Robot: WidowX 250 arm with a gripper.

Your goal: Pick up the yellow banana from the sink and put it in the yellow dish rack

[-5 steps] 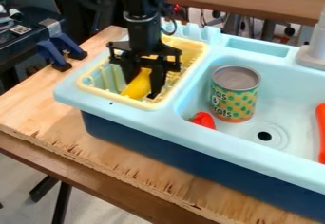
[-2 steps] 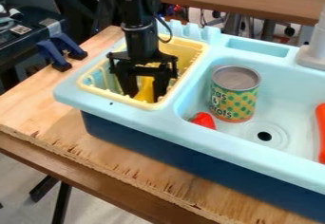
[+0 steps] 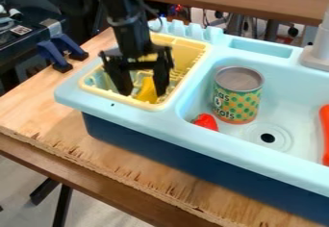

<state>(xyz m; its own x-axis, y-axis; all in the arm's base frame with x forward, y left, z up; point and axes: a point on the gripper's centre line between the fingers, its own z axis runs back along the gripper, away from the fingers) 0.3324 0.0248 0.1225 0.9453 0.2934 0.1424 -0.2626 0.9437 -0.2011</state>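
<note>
The black gripper hangs low over the yellow drying basket at the left end of the light blue toy sink. Its two fingers stand apart. A yellow object lies in the basket between and below the fingertips, partly hidden by them; whether either finger touches it I cannot tell. In the sink basin, a tin can with a dotted label stands upright, and a small red item sits by the basin's near left wall.
The toy sink has a dark blue base and rests on a wooden board. A grey faucet rises at the back right. An orange-red object lies at the basin's right. Blue clamps grip the board's far left edge.
The gripper turned a little and tilted over the basket. Its fingers have spread apart, with the yellow object left in the basket, turned more upright in view than before.
</note>
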